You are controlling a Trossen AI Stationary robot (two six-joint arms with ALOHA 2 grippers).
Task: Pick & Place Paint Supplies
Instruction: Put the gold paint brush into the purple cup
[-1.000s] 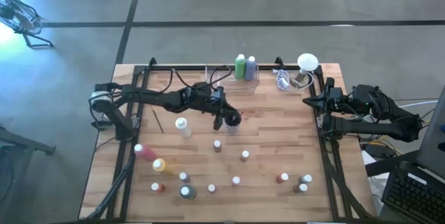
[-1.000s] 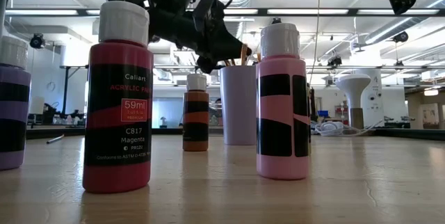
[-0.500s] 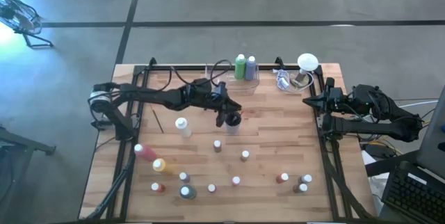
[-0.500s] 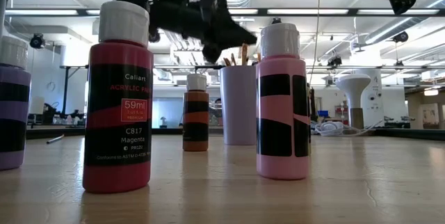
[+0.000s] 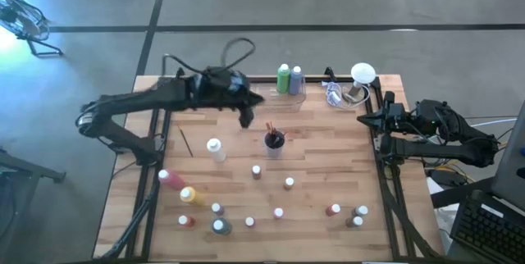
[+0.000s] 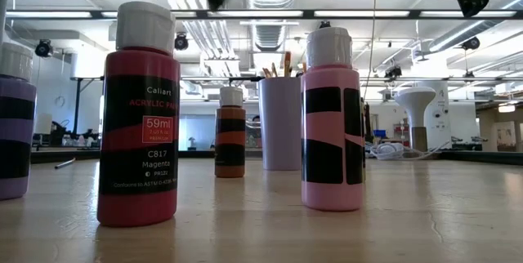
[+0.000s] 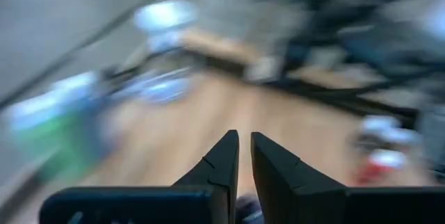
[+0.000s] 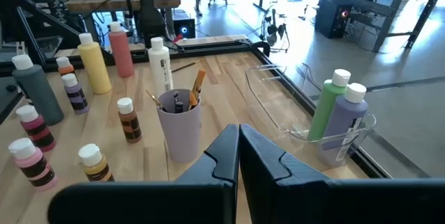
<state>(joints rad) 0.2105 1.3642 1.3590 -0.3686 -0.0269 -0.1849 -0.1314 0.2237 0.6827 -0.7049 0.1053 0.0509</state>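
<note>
Left end effector hangs above the worktop left of the brush cup, fingers nearly together, empty. Right end effector waits at the right edge, fingers together. Paint bottles stand scattered across the near half.

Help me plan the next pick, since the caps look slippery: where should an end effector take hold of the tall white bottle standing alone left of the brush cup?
Probably on the straight body of the tall white bottle, below its narrower cap, coming from above with the fingers closing across its width. It stands upright, apart from the brush cup and the other bottles, so both sides look free.
</note>
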